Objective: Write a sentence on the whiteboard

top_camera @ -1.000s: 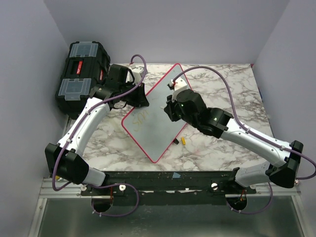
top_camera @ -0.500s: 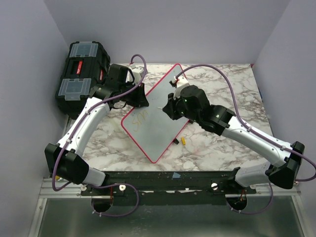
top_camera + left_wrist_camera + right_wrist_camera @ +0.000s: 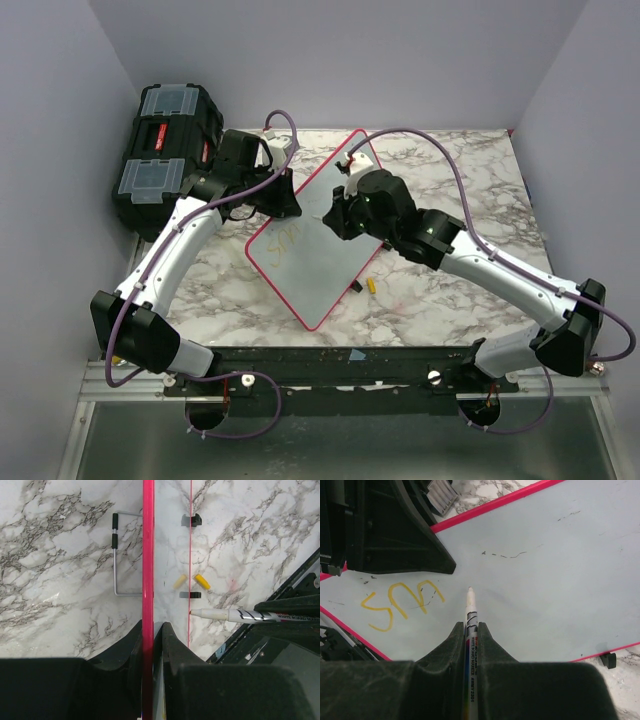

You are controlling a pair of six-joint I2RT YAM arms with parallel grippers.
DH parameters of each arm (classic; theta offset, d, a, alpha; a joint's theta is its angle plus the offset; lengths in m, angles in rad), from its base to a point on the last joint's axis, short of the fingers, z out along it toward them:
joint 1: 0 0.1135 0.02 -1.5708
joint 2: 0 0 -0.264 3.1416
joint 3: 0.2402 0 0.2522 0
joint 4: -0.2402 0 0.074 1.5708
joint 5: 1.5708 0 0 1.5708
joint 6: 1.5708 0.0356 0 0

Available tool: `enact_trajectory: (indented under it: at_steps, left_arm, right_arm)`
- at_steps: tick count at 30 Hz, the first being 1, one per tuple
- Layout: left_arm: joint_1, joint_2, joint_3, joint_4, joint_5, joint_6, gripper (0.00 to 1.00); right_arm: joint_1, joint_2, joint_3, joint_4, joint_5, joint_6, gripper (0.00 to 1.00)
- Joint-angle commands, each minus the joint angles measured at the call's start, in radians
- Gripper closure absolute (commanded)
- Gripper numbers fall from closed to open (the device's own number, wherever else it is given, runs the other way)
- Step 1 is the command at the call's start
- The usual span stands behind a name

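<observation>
The whiteboard (image 3: 322, 268), pink-red framed, stands tilted and diagonal on the marble table. My left gripper (image 3: 286, 205) is shut on its upper-left frame edge (image 3: 148, 555), one finger on each side. My right gripper (image 3: 338, 217) is shut on a white marker (image 3: 470, 611), with the tip on or just above the board surface (image 3: 545, 570); I cannot tell which. The sentence (image 3: 400, 602) is a few yellow letters left of the tip, close to the left gripper's fingers (image 3: 395, 530). From the left wrist the marker (image 3: 235, 614) shows side-on.
A black toolbox (image 3: 165, 150) stands at the back left, behind the left arm. A yellow cap (image 3: 371, 285) lies on the table by the board's lower right edge, near small black clips (image 3: 190, 594). A bent metal rod (image 3: 120, 555) lies beside the frame.
My right gripper has moved slightly left over the board with the marker, closer to the yellow letters and the left gripper. The left arm and the board have stayed put.
</observation>
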Motion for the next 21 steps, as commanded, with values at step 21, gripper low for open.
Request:
enact_trajectory:
  at_steps: [21]
  left_arm:
    - [-0.005, 0.002, 0.025, 0.008, -0.092, 0.101, 1.0]
  right_arm:
    - [-0.031, 0.086, 0.079, 0.057, -0.002, 0.008, 0.99]
